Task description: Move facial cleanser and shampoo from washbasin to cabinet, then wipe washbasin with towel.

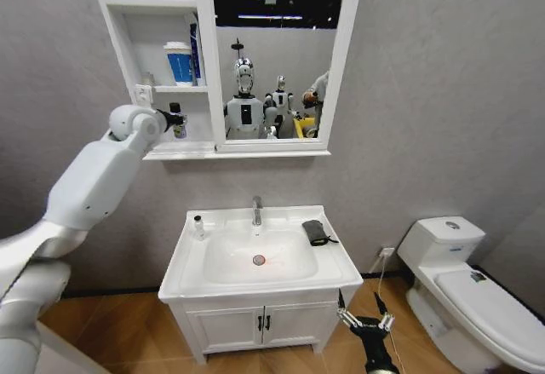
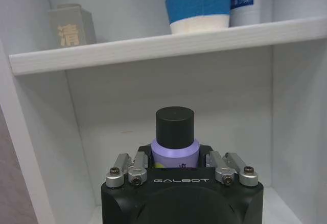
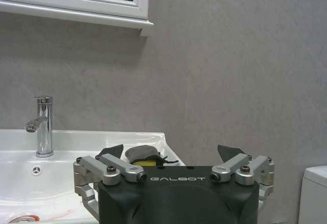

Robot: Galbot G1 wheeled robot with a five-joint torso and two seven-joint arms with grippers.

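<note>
My left gripper [image 1: 174, 122] is raised into the bottom compartment of the white cabinet [image 1: 156, 3] and is shut on a purple shampoo bottle [image 2: 174, 150] with a black cap. In the left wrist view the left gripper [image 2: 174, 158] holds the bottle upright above the compartment floor. On the shelf above stands a blue and white facial cleanser tube [image 1: 179, 63], cap down. The washbasin [image 1: 192, 263] is below, and the dark towel [image 1: 315, 232] lies on its right rim. My right gripper [image 1: 364, 319] hangs open and empty, low by the basin's front right corner, level with the towel [image 3: 140, 152].
A small bottle [image 1: 198, 227] stands on the basin's left rim beside the chrome tap [image 1: 256, 210]. A grey box [image 2: 71, 25] sits on the shelf with the tube. The mirror [image 1: 277, 50] is to the right of the shelves. A white toilet [image 1: 473, 293] stands at the right.
</note>
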